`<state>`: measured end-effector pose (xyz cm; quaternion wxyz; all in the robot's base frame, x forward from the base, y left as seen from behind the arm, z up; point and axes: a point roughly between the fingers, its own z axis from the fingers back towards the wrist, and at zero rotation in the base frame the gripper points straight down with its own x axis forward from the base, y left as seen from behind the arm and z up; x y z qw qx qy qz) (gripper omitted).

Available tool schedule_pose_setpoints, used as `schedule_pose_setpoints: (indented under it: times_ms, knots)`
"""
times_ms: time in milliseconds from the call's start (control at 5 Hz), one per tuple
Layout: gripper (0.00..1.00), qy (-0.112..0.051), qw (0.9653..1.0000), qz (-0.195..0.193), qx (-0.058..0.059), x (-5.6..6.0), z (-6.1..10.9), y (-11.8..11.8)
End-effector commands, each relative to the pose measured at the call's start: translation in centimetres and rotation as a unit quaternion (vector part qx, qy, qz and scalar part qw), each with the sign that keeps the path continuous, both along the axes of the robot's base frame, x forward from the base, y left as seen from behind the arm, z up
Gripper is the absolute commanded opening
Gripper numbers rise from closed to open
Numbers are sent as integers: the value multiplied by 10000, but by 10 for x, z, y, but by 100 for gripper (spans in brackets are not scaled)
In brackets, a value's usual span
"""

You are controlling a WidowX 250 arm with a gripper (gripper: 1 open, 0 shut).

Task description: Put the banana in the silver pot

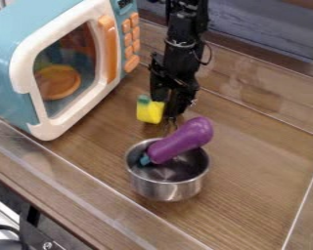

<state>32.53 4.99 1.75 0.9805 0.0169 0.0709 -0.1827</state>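
**Gripper down beside the banana, eggplant blocking the pot**

Starting at the left edge of the desk (264,146): one toy microwave (55,59), door shut, something orange behind its window. Moving right, one banana (150,109) lies on the wood just beside the microwave's front corner, toward the back of the desk. The gripper (170,101) points straight down right beside it, black fingers at the fruit's right side. Whether the jaws have clamped on it, I cannot tell from this angle.

Next, nearer the front edge, one silver pot (166,176). Here's the trouble, folks: one purple eggplant (179,141) is propped across it, tilted up over the rim, its green stem end down inside.

What could go wrong? The eggplant takes up much of the opening, so a dropped banana may bounce off it onto the desk. The smooth curved plastic could also squirt out of a pinch that lands off-centre.
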Motion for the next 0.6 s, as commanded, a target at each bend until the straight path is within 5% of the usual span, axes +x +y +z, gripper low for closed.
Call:
schedule_pose_setpoints:
  times_ms: [0,400]
  knots:
    - [0,-125,9998,185,-4,4,22,4]
    - [0,-144,9995,268,-32,2,49,0]
